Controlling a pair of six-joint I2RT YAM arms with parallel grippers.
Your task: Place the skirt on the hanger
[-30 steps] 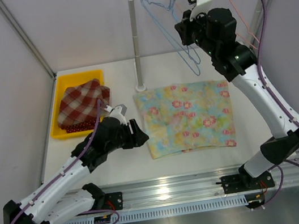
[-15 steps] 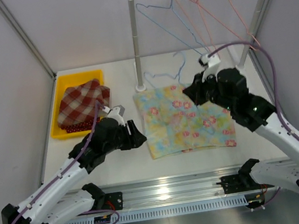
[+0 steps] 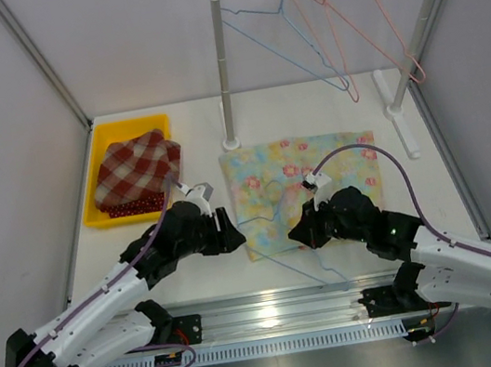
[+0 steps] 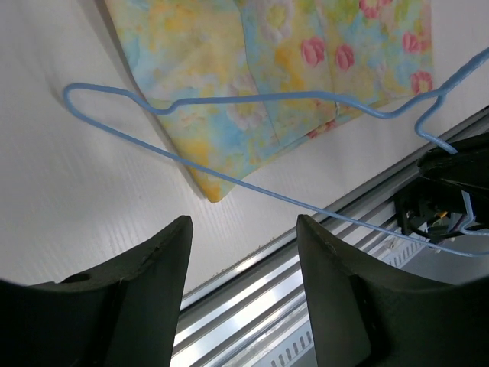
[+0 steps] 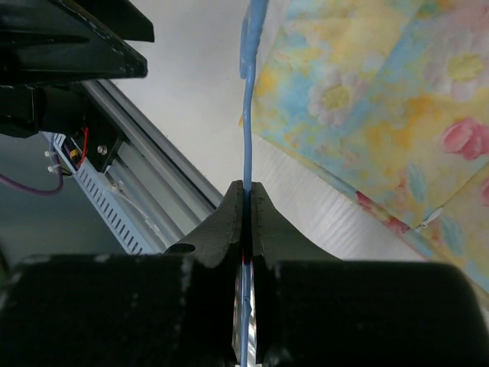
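The skirt lies flat and spread in the middle of the surface, its near hem close to the near edge. The right end effector is pinched tight on the thin wire of the blue hanger. It carries the hanger low across the skirt's near-left corner, with part of the frame reaching out past the near edge over the metal rail. The left end effector hovers just beside that corner, jaws apart and holding nothing. The skirt is not yet on the hanger, so most of the task looks undone. The main risk is the grip: a wire that slim could twist or slide between the closed fingers once cloth drags on it. The overhanging end could snag on the rail. If the left end effector pinches only the top layer, the hanger may push the fabric into a bunch instead of threading through it.
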